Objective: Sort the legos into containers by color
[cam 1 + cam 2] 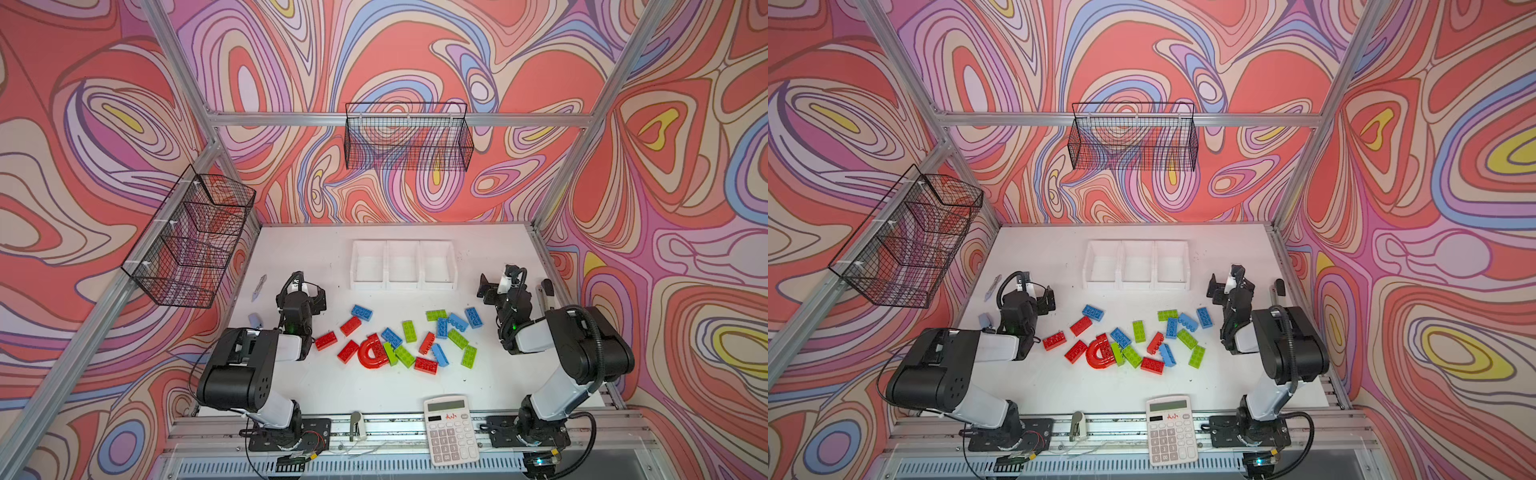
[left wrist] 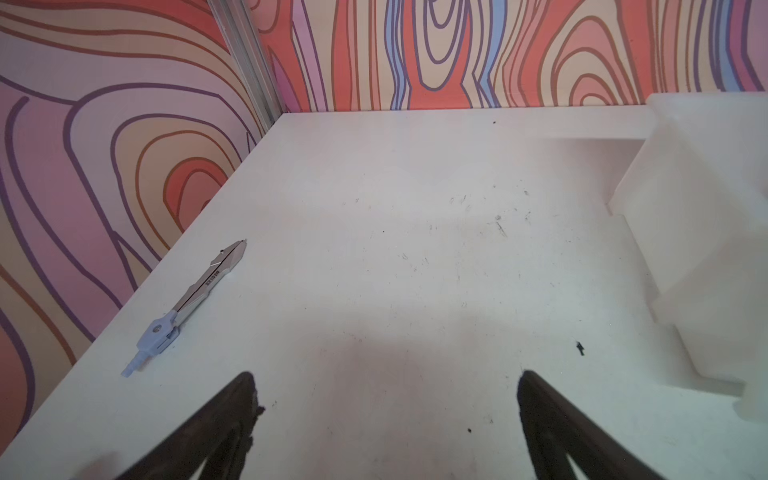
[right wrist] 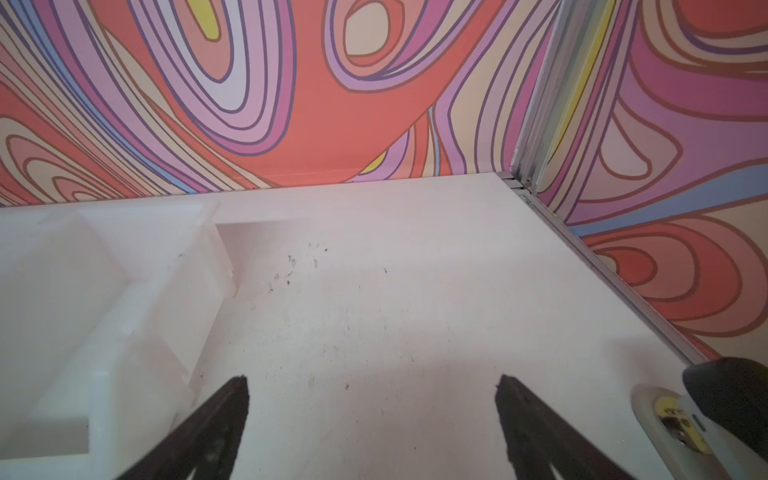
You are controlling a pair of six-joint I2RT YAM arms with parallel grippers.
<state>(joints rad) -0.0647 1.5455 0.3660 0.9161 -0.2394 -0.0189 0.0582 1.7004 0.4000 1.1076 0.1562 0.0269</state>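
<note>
White desk [image 1: 374, 390], scuffed with dark specks. Calculator [image 1: 451, 430] at 6 o'clock, face up, lying across the desk's front edge and the aluminium rail [image 1: 395, 422]. Grey folding tool [image 1: 258, 286] at 9 o'clock, flat, near the left edge. Black-capped item [image 1: 546, 293] at 3 o'clock; kind cannot be told. Black wire back basket [image 1: 409, 141] hangs at 12 o'clock, side basket [image 1: 187, 245] at 10 o'clock.

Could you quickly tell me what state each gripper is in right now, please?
Left gripper: open, holding nothing.
Right gripper: open, holding nothing.
</note>
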